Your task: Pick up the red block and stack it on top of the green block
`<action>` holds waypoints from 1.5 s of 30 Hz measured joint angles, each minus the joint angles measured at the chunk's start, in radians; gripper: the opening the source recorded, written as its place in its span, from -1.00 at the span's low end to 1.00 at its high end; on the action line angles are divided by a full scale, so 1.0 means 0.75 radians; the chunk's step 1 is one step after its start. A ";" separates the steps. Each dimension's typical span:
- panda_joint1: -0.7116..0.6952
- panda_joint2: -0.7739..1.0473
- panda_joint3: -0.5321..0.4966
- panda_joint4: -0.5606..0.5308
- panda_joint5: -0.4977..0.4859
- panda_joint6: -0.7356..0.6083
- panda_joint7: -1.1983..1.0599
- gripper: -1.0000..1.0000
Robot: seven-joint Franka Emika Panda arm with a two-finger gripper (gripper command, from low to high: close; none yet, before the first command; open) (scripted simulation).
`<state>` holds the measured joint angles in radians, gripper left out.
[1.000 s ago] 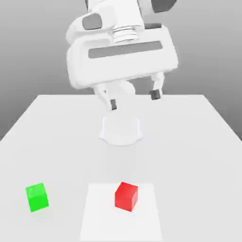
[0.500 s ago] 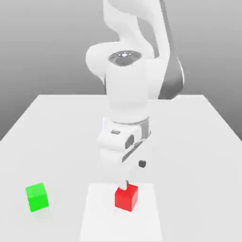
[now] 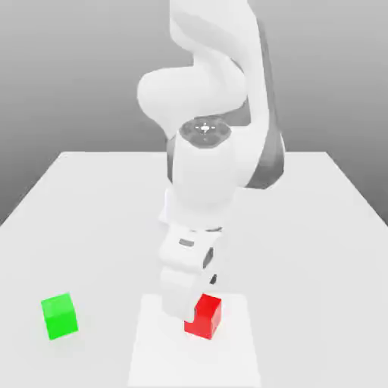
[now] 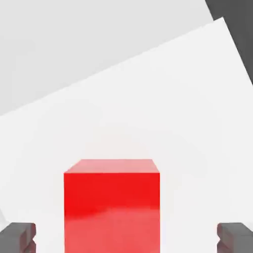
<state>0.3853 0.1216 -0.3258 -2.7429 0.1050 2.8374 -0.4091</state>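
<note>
The red block [image 3: 209,318] sits on a white square patch [image 3: 239,356] near the table's front. The hand view shows the red block [image 4: 112,207] between the two dark fingertips [image 4: 18,237], with a clear gap on each side. My gripper [image 3: 191,301] is open and low over it, and the hand covers the block's side toward the exterior view's left. The green block [image 3: 59,316] rests on the table toward the exterior view's left, well apart from the gripper.
The white table [image 3: 311,220] stretches wide behind and to both sides. The arm's thick body [image 3: 204,174] rises over the middle of the table, behind the red block.
The hand has come down from high above the table's middle to the red block. In the last half second it sank further, so the fingers now flank the block. Both blocks stayed put.
</note>
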 joint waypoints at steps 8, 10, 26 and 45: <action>-0.068 0.121 0.112 0.005 0.168 0.123 -0.123 0.00; -0.103 0.155 0.160 0.005 0.213 0.164 -0.156 0.00; -0.057 0.076 0.081 0.004 0.092 0.072 -0.066 -1.00; -0.018 -0.150 -0.012 -0.045 -0.140 -0.077 0.085 -1.00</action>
<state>0.3717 0.0092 -0.3349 -2.7766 0.0002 2.7800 -0.3456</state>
